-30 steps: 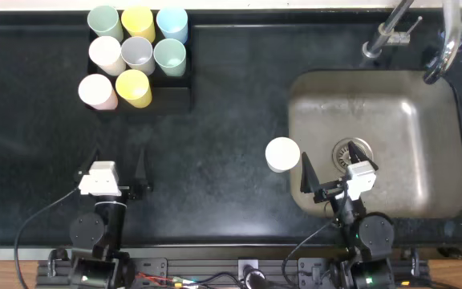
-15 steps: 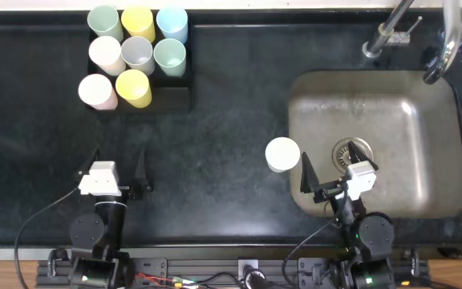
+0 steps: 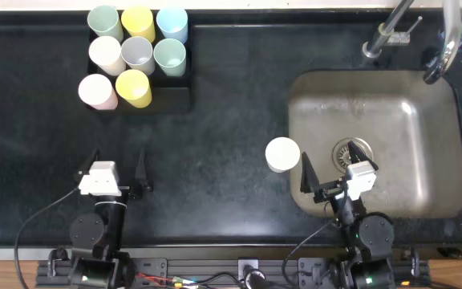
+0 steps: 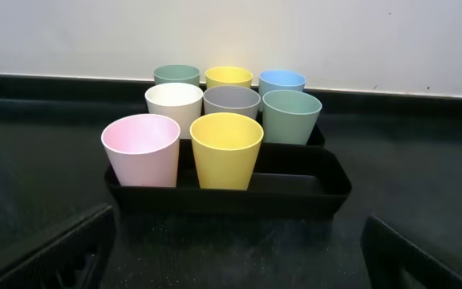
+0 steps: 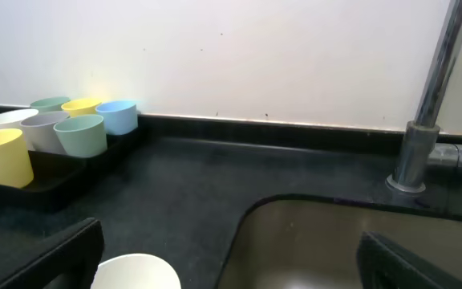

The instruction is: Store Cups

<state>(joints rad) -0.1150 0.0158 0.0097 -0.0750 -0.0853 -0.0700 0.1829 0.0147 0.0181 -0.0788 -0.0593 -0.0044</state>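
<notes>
Right gripper [image 3: 333,164] hangs open near the worktop's front edge, with the loose white cup [image 3: 282,154] just beside it by the sink's [image 3: 375,77] left rim, probably for pickup. Left gripper [image 3: 116,160], also open, faces the tray [image 3: 176,96] at the back-left corner, one slot free.

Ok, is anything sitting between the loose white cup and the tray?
No. In the top view the stretch of countertop between the white cup and the tray is bare; the right wrist view agrees.

Both arms folded back low over their bases. Left end effector [image 3: 117,162] fingers spread wide. Right end effector [image 3: 332,162] fingers spread wide too.
</notes>
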